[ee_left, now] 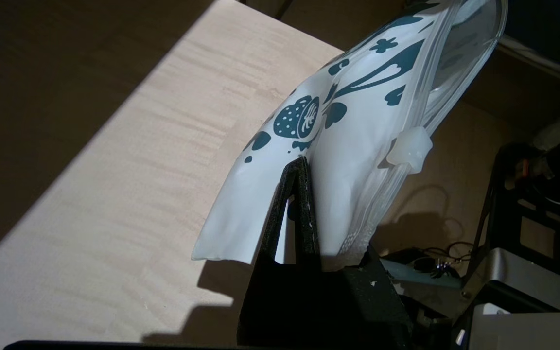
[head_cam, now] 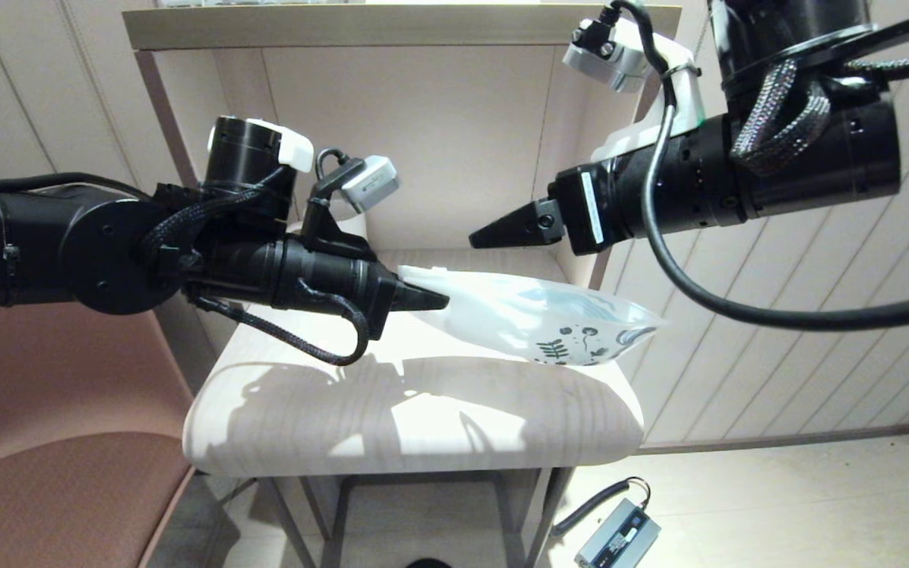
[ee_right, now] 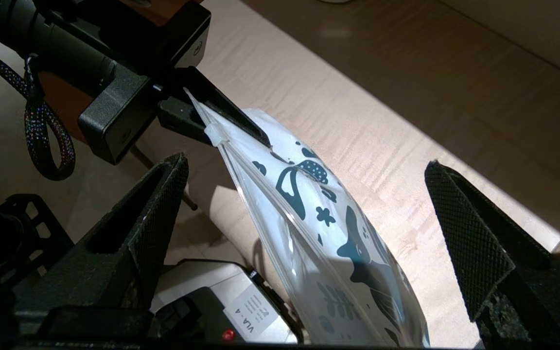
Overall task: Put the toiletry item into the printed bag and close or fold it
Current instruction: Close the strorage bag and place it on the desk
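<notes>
The printed bag (head_cam: 533,315) hangs in the air above the pale wooden table (head_cam: 407,418), its leaf and flower print at the end away from my left arm. My left gripper (head_cam: 423,298) is shut on the plain white end (ee_left: 299,163), beside the zip slider (ee_left: 410,146). The bag (ee_left: 358,121) bows, and its zip edge gapes at the far end. My right gripper (head_cam: 494,230) hovers open just above the bag (ee_right: 319,233); its fingers straddle the bag without touching it (ee_right: 305,164). The white comb is not in view.
The table sits in a niche with a back wall and a shelf (head_cam: 399,24) overhead. A brown seat (head_cam: 52,473) is at the left. On the floor to the right lies a small grey device with a cable (head_cam: 616,536).
</notes>
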